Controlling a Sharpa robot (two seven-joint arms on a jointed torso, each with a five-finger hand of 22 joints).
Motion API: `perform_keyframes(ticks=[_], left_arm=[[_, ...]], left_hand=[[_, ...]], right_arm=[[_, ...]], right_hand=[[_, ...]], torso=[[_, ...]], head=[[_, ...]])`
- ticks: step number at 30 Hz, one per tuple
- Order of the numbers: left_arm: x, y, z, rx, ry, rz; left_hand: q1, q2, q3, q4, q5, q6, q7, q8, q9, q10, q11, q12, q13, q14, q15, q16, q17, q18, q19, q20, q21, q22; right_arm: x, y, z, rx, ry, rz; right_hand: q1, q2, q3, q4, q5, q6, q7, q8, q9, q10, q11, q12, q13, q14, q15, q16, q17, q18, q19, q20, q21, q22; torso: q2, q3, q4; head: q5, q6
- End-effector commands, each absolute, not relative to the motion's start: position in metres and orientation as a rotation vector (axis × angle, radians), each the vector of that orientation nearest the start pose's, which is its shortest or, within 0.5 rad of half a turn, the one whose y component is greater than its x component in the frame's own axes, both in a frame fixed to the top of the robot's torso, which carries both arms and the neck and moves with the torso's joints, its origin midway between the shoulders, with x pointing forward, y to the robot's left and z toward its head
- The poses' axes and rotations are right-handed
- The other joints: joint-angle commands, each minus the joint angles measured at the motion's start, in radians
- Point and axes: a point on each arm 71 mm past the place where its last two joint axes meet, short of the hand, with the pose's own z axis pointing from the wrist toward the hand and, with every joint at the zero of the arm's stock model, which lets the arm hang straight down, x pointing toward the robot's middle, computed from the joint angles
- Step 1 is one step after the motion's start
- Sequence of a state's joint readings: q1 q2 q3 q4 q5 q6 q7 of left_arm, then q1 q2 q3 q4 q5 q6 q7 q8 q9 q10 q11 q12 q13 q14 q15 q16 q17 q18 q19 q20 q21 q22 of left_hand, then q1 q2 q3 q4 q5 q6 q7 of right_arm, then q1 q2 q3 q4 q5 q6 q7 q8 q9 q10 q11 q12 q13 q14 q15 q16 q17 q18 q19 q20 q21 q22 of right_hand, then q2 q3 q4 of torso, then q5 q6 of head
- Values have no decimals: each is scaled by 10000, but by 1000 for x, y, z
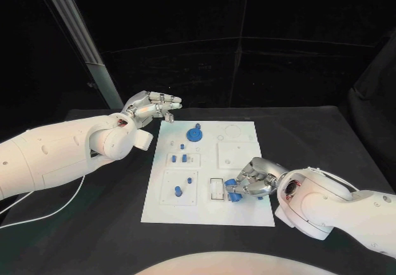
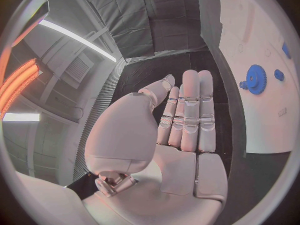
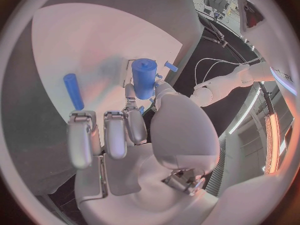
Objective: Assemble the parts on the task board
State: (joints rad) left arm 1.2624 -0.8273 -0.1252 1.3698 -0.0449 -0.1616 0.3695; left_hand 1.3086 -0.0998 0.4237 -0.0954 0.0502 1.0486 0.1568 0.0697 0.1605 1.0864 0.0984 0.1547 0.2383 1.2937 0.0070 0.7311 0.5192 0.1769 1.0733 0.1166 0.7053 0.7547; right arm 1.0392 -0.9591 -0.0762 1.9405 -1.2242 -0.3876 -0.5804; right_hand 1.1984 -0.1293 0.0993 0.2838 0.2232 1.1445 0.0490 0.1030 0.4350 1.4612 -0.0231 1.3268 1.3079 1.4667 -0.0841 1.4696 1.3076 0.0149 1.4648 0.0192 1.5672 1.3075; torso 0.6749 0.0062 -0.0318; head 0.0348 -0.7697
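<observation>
The white task board point(image 1: 239, 146) lies in the middle of the black table. My right hand point(image 1: 257, 180) hovers over its near right part and pinches a blue cylinder point(image 3: 144, 77) between thumb and a finger; the same cylinder point(image 1: 233, 197) shows under the fingers next to a rectangular slot point(image 1: 216, 189). A blue peg point(image 3: 73, 91) lies on the board beside this hand. My left hand point(image 1: 153, 106) hovers off the board's far left corner, fingers point(image 2: 189, 116) straight and close together, holding nothing. A blue gear point(image 1: 195, 135) stands on the far part of the board.
Small blue parts point(image 1: 181, 157) sit in the left column of the board, with others point(image 1: 179, 189) nearer me. A grey post point(image 1: 87, 54) rises behind the left arm. A white cable point(image 1: 50, 212) lies on the table at the left.
</observation>
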Motion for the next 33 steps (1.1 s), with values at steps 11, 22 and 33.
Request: perform_keyframes(ticks=[11, 22, 33], left_arm=[[514, 239, -186, -10342, 15164, -15216], [514, 238, -186, -10341, 15206, -15239], [514, 238, -186, -10350, 15229, -15235]], left_hand=[[-18, 50, -6, -31, 12, -30, 12, -34, -16, -93, -10, 47, -17, -28, 39, -66, -16, 63, 56, -1, -27, -20], [-18, 50, -6, -31, 12, -30, 12, -34, -16, -93, -10, 47, -17, -28, 39, -66, -16, 63, 56, -1, -27, -20], [-18, 50, -6, -31, 12, -30, 12, -34, -16, -93, -10, 47, -17, -28, 39, -66, -16, 63, 56, -1, -27, -20]], right_arm=[[373, -149, -245, 3412, 20785, 6169], [377, -139, -250, 2834, 21139, 5501], [378, -137, -249, 2374, 21007, 5113]], right_hand=[[-627, -76, -124, 89, -51, 255, -89, 10, 241, 163, -104, -153, 266, 663, -127, -7, 839, -149, 1060, -23, 36, 2633], [-1533, -595, -434, 123, -1715, 161, -76, -154, 446, 41, -91, -493, 51, 593, -132, -200, 555, -112, 986, -40, -63, 2517], [-2124, -796, -2794, 148, -1746, -101, -11, -321, 567, -186, -41, -1009, -309, 493, -104, -491, 163, -29, 816, -32, -304, 2246]], torso=[[12, -1, -9], [10, 5, 0], [0, 7, -28]], head=[[45, -2], [86, -39], [109, -49]])
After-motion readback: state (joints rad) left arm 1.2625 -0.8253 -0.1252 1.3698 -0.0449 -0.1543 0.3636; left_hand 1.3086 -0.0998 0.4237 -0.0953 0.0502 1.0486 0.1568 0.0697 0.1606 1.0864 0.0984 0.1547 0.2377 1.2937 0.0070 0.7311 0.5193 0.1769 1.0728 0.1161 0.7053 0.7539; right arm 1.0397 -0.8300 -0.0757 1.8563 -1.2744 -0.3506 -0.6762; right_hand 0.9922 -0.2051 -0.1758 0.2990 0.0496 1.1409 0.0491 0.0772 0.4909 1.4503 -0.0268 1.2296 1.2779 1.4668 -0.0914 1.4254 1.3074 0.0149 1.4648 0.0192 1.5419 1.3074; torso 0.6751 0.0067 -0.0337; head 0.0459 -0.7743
